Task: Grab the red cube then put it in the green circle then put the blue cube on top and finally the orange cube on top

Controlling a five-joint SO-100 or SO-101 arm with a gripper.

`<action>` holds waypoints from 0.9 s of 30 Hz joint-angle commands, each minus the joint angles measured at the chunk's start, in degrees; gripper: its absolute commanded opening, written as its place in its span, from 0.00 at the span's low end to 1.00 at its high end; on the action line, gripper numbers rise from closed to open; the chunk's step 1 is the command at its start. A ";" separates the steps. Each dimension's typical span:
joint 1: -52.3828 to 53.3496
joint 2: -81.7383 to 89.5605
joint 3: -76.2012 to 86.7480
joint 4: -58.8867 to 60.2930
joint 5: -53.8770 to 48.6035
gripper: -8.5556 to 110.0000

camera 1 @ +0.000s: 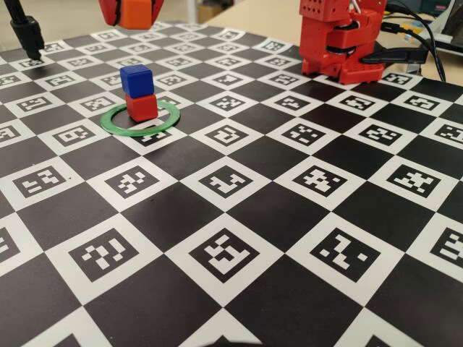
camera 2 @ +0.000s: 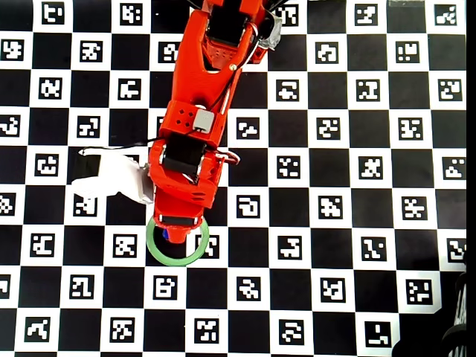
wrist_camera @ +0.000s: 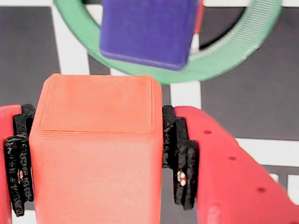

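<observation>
Overhead, the hand (wrist_camera: 163,149) clamps the orange cube (wrist_camera: 96,149) above the blue cube (camera 1: 136,79).

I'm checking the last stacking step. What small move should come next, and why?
Probably lower the orange cube onto the blue cube. The gripper holds it high above the stack, and blue already sits on the red cube in the green circle.

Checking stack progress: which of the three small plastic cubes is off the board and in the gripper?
The matte orange plastic cube, clamped in the red gripper. The blue cube sits on the red cube inside the green ring.
</observation>
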 commanded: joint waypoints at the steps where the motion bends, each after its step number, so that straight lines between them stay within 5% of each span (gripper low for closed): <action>1: 0.53 1.85 -0.18 -2.02 0.35 0.17; 27: 2.02 -3.87 3.52 -6.59 -0.70 0.17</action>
